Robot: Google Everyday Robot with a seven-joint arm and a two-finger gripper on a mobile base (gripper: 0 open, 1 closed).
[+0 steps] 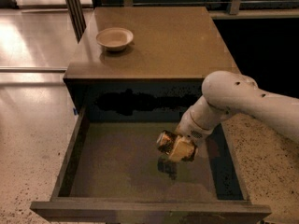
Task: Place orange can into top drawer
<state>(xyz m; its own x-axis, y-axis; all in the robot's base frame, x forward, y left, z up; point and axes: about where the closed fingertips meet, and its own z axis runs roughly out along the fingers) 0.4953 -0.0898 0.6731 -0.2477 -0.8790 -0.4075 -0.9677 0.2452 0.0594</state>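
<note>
Now | jaws pinching orange can low inside top drawer | bowl on cabinet top, well apart

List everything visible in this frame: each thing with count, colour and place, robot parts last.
orange can: one, shiny orange-gold, held over the right-centre of the drawer floor, its shadow just below it.
top drawer: one, dark grey-brown walls and olive-grey floor, pulled open at the front of the cabinet.
bowl: one, beige, on the cabinet top near its back left corner.
cabinet: one, brown top, behind and above the drawer.
floor: pale speckled, on both sides of the cabinet.
arm: one, white, reaching in from the right.
gripper: one, pale yellowish, inside the open drawer above its floor, jaws closed on the orange can.
</note>
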